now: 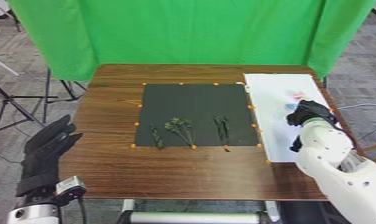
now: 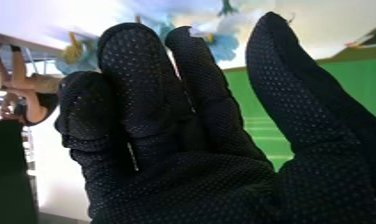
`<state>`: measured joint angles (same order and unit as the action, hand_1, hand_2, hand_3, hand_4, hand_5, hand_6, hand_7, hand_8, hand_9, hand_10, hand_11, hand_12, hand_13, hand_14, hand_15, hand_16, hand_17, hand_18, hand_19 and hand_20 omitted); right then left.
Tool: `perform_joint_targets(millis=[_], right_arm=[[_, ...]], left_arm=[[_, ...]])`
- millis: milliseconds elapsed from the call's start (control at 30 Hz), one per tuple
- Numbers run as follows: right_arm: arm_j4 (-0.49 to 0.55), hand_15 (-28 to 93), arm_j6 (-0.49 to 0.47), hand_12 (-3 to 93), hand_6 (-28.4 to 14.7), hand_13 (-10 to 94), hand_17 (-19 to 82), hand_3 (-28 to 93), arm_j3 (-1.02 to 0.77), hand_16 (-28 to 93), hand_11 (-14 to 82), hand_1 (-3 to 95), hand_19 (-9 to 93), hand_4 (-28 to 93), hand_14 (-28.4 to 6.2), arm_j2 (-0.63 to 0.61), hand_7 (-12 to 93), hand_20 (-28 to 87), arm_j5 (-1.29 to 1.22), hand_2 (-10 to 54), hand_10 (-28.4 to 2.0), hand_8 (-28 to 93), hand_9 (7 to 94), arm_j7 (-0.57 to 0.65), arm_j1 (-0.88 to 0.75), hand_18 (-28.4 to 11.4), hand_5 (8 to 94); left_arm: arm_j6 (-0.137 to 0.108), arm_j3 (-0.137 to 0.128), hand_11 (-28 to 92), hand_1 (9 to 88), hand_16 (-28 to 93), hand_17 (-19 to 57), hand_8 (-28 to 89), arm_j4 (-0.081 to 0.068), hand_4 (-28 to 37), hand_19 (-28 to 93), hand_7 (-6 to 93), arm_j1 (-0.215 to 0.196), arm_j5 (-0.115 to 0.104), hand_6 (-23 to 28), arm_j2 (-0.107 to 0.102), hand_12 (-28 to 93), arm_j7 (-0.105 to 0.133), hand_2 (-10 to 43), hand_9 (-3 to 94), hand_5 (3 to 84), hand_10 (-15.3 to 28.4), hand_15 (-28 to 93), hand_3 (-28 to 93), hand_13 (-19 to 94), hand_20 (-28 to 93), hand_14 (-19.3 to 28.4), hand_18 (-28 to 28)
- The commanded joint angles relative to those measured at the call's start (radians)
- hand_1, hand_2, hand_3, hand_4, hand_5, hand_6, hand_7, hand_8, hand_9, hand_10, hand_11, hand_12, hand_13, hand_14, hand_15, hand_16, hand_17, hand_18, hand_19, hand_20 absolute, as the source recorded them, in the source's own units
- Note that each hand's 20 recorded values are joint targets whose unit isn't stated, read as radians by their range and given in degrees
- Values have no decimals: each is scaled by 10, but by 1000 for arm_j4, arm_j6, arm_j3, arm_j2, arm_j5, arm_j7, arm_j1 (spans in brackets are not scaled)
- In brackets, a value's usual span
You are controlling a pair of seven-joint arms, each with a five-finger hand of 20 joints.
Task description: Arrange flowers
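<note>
Head view: blue flower (image 1: 291, 106) lies beside the right hand (image 1: 310, 111).

A: Site type?
B: Likely robotics lab. Green backdrop (image 1: 202, 35) at 12 o'clock; black tripod (image 1: 7, 97), 9 o'clock.
A: Other evidence?
B: Grey carpet (image 1: 367, 95), 3 o'clock. Orange markers (image 1: 194, 147) around the dark mat (image 1: 193, 102), dial centre.

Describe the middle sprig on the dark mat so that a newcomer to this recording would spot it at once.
On the brown table lies a dark mat, left of the white sheet. Three green sprigs lie toward its near edge. The middle sprig has a bushy, spreading top, unlike the narrow left sprig and right sprig.
</note>
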<state>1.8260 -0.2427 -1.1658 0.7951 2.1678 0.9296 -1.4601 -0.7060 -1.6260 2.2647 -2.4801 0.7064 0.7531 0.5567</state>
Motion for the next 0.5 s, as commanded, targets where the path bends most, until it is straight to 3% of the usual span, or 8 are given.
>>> perform_joint_targets(millis=[33,333,500], right_arm=[[-17,711,-37,180,-113,666,489,803,-5,147,221,333,932,-225,-133,20,134,161,-9,0,-218,-83,601,13,-7,-177,593],[-49,721,-22,189,-107,669,492,793,99,153,265,341,932,-233,-127,-11,136,166,39,-14,-212,-82,610,19,49,-175,594],[-69,720,26,188,-88,684,505,772,154,153,283,366,932,-250,-118,-35,155,161,74,-15,-197,-89,641,34,66,-167,619]], left_arm=[[-2,2,361,271,-178,-92,-115,2,-169,606,164,-2,-7,95,-4,51,7,50,310,378,190,650,844,234,40,268,217],[-2,7,362,271,-178,-92,-114,-2,-168,607,164,6,-13,95,-10,51,11,52,310,378,189,650,842,234,40,267,216],[10,0,363,272,-178,-92,-114,-3,-169,607,163,6,6,96,5,51,-5,52,310,379,189,651,841,234,40,267,216]])
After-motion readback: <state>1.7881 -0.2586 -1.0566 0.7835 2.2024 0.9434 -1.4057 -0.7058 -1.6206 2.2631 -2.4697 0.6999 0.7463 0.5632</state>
